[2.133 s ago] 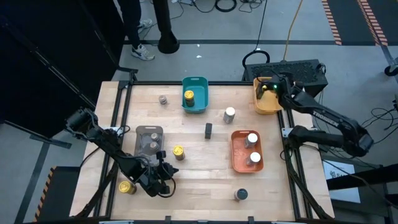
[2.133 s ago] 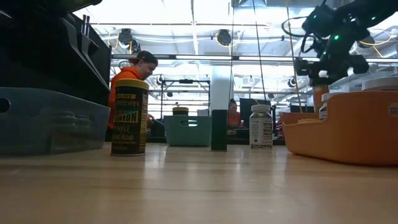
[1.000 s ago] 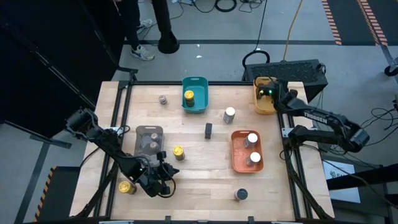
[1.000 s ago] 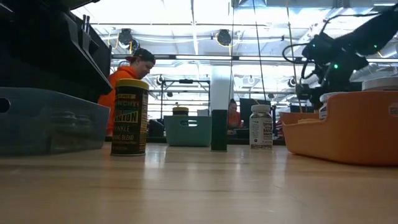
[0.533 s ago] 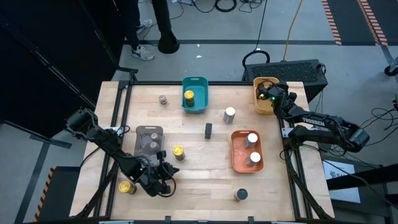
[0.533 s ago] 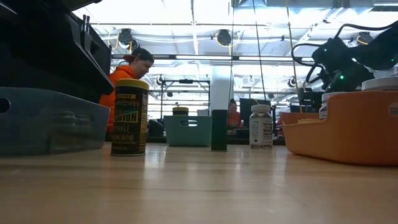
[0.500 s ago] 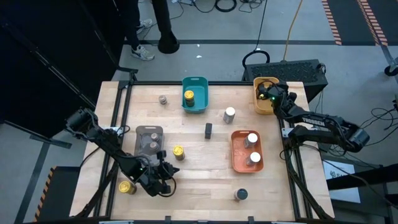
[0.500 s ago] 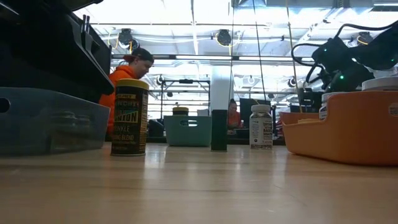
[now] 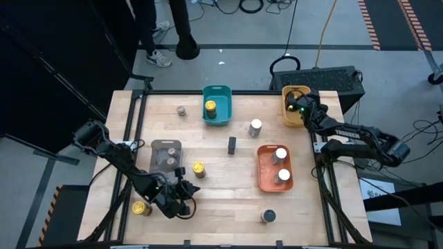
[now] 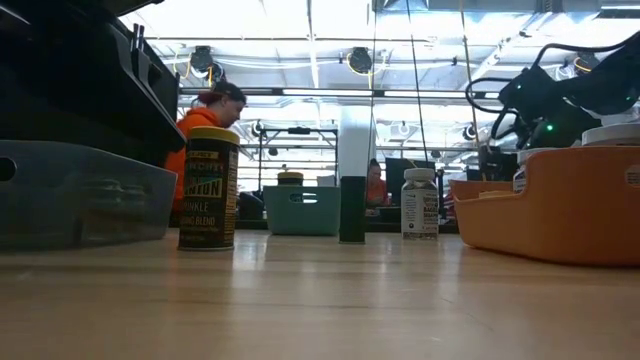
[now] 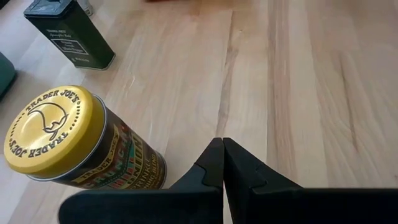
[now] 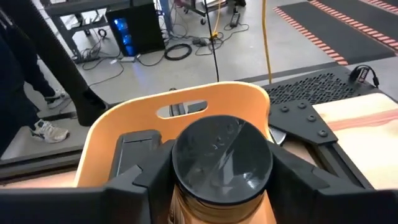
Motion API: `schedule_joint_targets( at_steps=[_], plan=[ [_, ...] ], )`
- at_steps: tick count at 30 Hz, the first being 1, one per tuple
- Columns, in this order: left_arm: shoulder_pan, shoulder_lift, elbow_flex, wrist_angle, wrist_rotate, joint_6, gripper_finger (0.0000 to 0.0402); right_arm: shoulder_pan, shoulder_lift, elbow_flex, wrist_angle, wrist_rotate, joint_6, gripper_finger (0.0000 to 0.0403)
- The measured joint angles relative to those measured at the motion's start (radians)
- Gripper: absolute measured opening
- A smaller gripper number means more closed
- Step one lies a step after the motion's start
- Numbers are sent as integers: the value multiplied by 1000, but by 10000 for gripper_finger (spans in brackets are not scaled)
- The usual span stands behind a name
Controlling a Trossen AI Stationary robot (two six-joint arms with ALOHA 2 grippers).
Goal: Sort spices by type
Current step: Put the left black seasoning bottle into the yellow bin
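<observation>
The jar (image 12: 222,167) between the right gripper's fingers (image 12: 134,179) is cut off at the frame's bottom, its label hidden.

A workshop-like room surrounds a light wooden table (image 9: 228,200) with a black metal frame. The floor (image 9: 235,28) is smooth grey concrete, crossed by black cables and one yellow cable (image 9: 325,31). Strips of red-and-black striped matting (image 9: 405,17) lie at the far right. A perforated black metal panel (image 9: 325,75) sits just beyond the table's far edge. A person's dark trouser legs and a white sneaker (image 9: 159,59) stand on the floor beyond the table. From table height, a bright ceiling with long light fixtures (image 10: 310,60) and round fans shows, along with metal racks and a person in an orange hoodie (image 10: 200,125).
</observation>
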Motion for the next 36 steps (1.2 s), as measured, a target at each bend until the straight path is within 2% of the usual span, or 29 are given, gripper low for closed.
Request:
schedule_joint_targets(
  at_steps=[8, 20, 28, 36],
  plan=[
    [0, 0, 0, 0, 2, -1, 4, 1, 14, 0, -16, -8, -44, 237],
    [0, 0, 0, 0, 8, -4, 4, 3, -1, 0, 45, -2, -79, 243],
    [0, 0, 0, -4, 7, -7, 4, 12, -81, 0, 68, -1, -130, 243],
    [3, 0, 0, -10, -11, -7, 4, 113, -213, 0, 166, -2, -301, 244]
  ],
)
